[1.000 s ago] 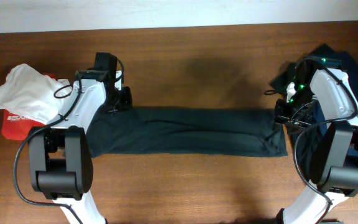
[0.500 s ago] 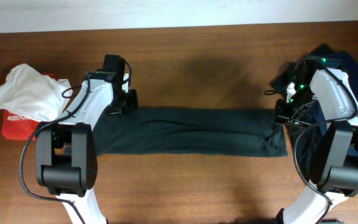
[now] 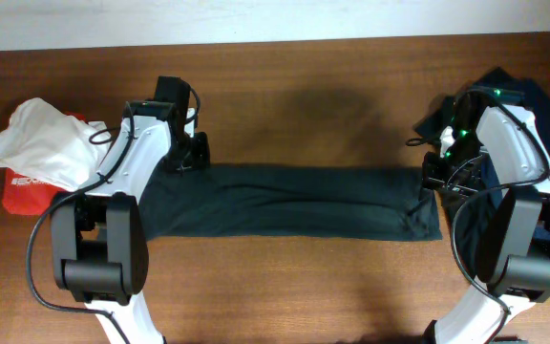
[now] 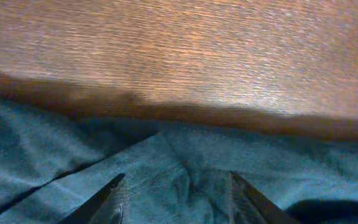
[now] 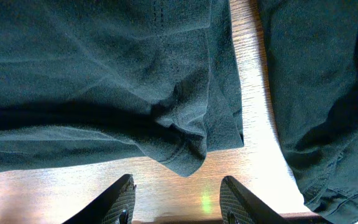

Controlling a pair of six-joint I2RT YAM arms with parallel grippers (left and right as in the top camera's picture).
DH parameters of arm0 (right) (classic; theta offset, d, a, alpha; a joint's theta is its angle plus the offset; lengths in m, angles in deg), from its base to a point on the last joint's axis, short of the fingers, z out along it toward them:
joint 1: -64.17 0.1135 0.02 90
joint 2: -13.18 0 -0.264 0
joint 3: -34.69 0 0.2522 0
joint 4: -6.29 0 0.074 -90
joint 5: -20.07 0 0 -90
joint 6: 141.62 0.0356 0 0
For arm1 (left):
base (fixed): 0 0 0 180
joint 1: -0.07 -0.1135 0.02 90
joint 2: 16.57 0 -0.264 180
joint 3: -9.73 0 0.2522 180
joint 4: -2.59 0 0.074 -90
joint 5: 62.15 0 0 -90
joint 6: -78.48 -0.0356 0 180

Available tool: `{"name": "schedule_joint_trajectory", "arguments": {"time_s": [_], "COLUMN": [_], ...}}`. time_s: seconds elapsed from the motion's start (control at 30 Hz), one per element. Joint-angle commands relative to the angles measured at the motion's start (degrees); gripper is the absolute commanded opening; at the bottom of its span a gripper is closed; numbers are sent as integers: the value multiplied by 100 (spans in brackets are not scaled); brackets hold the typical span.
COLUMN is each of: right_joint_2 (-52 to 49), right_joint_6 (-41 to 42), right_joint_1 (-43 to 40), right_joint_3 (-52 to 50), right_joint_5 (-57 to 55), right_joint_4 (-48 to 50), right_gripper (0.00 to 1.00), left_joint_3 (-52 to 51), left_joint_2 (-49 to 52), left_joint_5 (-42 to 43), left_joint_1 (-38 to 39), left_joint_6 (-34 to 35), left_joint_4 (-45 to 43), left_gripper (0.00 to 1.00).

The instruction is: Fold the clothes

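A dark garment [image 3: 294, 201], one of the clothes, lies folded into a long strip across the middle of the table. My left gripper [image 3: 191, 153] hovers over the strip's upper left corner. In the left wrist view its fingers stand open [image 4: 176, 193] with wrinkled cloth [image 4: 166, 155] under and between them, nothing pinched. At the strip's upper right end sits my right gripper [image 3: 434, 177]. It is open [image 5: 179, 199] over bare wood, with the garment's hemmed corner [image 5: 191, 158] just ahead of the fingertips.
A white cloth pile [image 3: 36, 143] rests on a red garment [image 3: 22, 196] at the far left. A heap of navy and dark clothes [image 3: 542, 105] lies at the right edge, close beside the right arm [image 5: 316, 93]. Bare wooden table [image 3: 313, 115] behind the strip.
The left wrist has shifted slightly right and forward along the strip's upper left corner. The right arm and the garment have stayed put.
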Motion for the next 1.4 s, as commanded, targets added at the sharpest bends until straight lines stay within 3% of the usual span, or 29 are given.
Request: {"name": "schedule_joint_trajectory", "arguments": {"time_s": [0.0,0.13,0.2,0.27,0.33,0.37,0.6,0.7,1.0,1.13,1.33,1.37], "right_joint_2": [120,118,120,118,118,120,118,120,120,120,120,120], "right_joint_6": [0,0,0,0,0,0,0,0,0,0,0,0], "right_joint_1": [-17,-17,-17,-17,-17,-17,-17,-17,-17,-17,-17,-17], "right_joint_3": [90,90,90,90,90,90,90,90,90,90,90,90], "right_joint_5": [-13,-13,-13,-13,-13,-13,-13,-13,-13,-13,-13,-13], "right_joint_4": [-22,-22,-22,-24,-24,-24,-22,-22,-26,-44,-48,-50], "right_gripper": [48,48,48,48,48,48,48,48,48,48,48,48], "left_joint_3": [-50,-457,-612,-675,-673,-673,-470,-374,-404,-487,-800,-802], "left_joint_2": [-186,-184,-184,-184,-186,-186,-334,-472,-496,-485,-485,-485], "left_joint_5": [-181,-417,-417,-415,-420,-417,-424,-439,-442,-529,-568,-568], "left_joint_1": [0,175,258,330,380,380,302,304,391,391,391,391], "left_joint_6": [382,815,815,815,813,815,811,811,813,815,813,813], "left_joint_4": [35,-13,-144,-201,-201,-199,20,-2,109,85,-98,-116], "left_gripper": [54,53,48,38,18,13,13,23,22,31,30,24]}}
